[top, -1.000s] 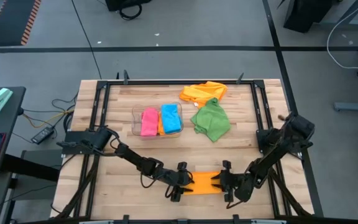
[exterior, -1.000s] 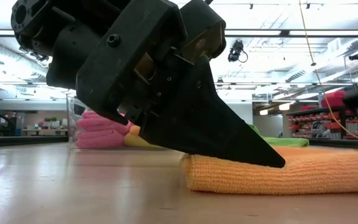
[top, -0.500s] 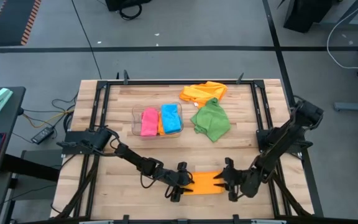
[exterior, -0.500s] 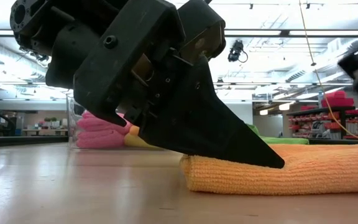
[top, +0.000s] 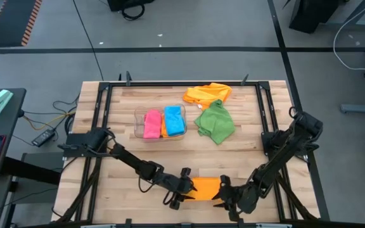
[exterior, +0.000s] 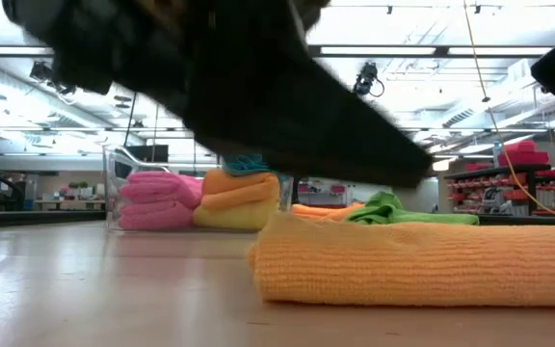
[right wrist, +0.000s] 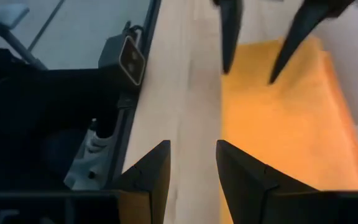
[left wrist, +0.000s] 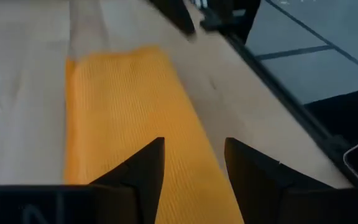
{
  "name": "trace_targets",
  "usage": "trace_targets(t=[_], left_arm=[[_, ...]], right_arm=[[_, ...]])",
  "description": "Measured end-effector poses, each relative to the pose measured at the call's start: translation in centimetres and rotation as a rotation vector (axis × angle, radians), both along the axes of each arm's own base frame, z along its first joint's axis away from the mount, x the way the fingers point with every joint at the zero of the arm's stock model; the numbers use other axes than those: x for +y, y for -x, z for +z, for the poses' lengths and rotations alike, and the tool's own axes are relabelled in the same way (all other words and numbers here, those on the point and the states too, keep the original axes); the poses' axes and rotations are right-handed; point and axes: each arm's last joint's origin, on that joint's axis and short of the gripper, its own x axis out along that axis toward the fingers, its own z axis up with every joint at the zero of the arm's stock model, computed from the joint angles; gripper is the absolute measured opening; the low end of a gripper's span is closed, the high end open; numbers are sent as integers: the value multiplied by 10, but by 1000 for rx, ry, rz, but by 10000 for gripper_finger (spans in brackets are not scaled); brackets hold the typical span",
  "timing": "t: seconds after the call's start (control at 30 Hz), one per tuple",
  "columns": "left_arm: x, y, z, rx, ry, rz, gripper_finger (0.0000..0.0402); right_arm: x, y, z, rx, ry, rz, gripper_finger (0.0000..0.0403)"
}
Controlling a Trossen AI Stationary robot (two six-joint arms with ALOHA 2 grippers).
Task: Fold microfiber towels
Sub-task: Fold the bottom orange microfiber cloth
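orange towel [top: 206, 187]: folded, flat, table front | green [top: 215, 121], orange [top: 207, 93]: crumpled, rear

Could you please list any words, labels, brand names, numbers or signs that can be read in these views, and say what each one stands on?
None can be read.
The folded orange towel, the pink towel and the blue towel in the clear bin, and the green towel are plain.
In the left wrist view, pale marks at the frame's bottom corner are too blurred to read.
Signs in the room behind, in the low view, are too small.
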Motion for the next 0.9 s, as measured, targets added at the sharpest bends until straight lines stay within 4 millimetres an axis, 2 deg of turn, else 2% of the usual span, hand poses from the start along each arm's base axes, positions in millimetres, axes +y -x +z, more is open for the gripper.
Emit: trace_targets(t=[0.2,0.33,0.47,0.67,0.9], left_arm=[[15,-6,7,3,-60,44,176],[36,-6,-7,150,-115,113,169],[47,-7,-10,201,-111,151,162],[38,-4,-10,203,-94,105,162],[18,-1,-4,135,-62,57,162]], right_arm=[[15,-14,-13,52,12,16,138],[21,-19,-26,138,13,3,138],[23,-19,-33,218,4,-27,138],[11,-12,-37,331,56,-123,138],[-7,-17,-34,374,161,-123,138]])
